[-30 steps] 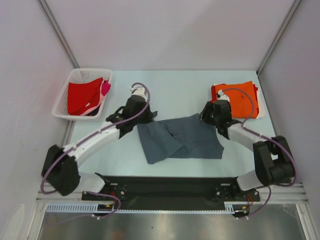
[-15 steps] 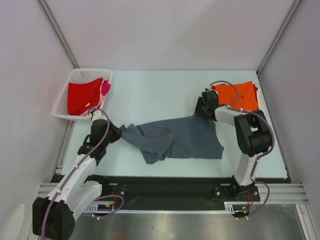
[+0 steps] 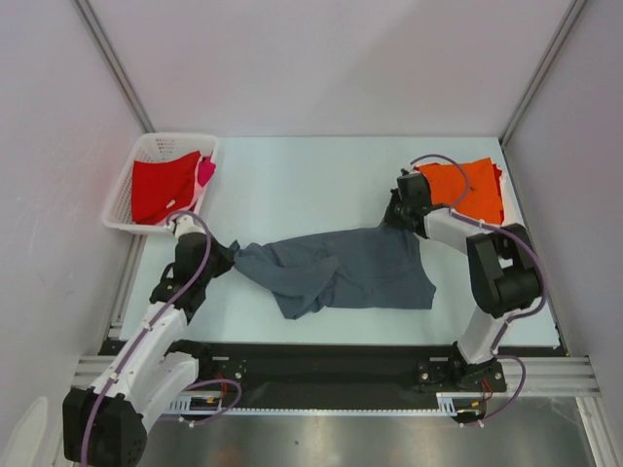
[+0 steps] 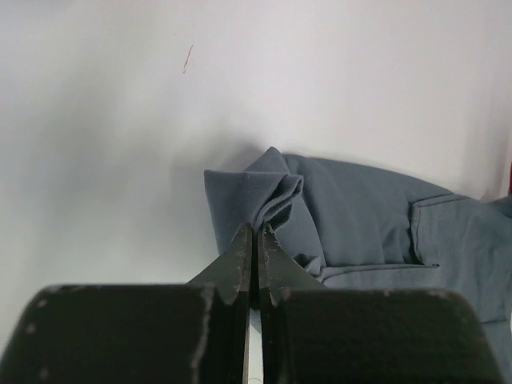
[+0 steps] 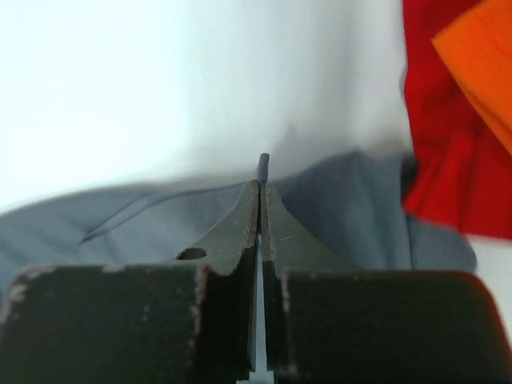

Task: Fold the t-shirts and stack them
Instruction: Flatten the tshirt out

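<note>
Slate-grey t-shirt (image 3: 370, 268), soft and probably light, drapes mid-frame; left gripper (image 3: 226, 259) and right gripper (image 3: 395, 223) clamp its opposite edges, sensible holds.

My pale desk (image 3: 311, 175) carries three things. A grey shirt (image 3: 355, 272) lies rumpled across the middle, nearer my edge, drawn out to a bunched point on my left and to a corner on my right. That corner is just beside the orange shirt (image 3: 472, 190), folded on a red shirt (image 5: 448, 160) at the far right; a white basket (image 3: 123, 190) sits at the far left corner.
</note>
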Robot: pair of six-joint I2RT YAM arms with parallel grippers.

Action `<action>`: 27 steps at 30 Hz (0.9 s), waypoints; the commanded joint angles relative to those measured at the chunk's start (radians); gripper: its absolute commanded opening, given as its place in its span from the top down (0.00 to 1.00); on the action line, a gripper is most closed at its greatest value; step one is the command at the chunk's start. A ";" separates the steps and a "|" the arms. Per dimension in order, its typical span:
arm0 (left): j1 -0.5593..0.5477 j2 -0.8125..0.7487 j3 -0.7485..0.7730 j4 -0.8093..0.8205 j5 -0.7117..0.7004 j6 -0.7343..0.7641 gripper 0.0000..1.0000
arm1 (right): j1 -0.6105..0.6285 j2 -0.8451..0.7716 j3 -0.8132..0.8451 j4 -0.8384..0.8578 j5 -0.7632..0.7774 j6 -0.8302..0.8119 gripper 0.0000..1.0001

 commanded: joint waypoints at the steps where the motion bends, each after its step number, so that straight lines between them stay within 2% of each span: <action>1: 0.009 -0.005 0.051 0.048 0.004 -0.012 1.00 | 0.006 -0.178 -0.041 0.007 -0.023 0.000 1.00; 5: 0.009 -0.011 0.051 0.065 0.003 -0.014 1.00 | 0.006 -0.301 -0.116 -0.001 -0.025 0.011 1.00; 8: 0.009 -0.004 0.051 0.068 0.007 -0.008 1.00 | 0.005 -0.395 -0.195 0.006 -0.082 0.023 1.00; 15: 0.009 -0.027 0.046 0.051 0.021 -0.005 1.00 | 0.008 -0.675 -0.349 -0.085 -0.134 0.013 1.00; 22: 0.009 -0.089 0.028 -0.010 -0.045 -0.012 0.99 | 0.006 -1.051 -0.475 -0.215 -0.181 0.042 1.00; 27: 0.013 -0.166 0.051 -0.134 -0.164 -0.058 0.99 | 0.005 -1.376 -0.453 -0.373 -0.128 0.077 1.00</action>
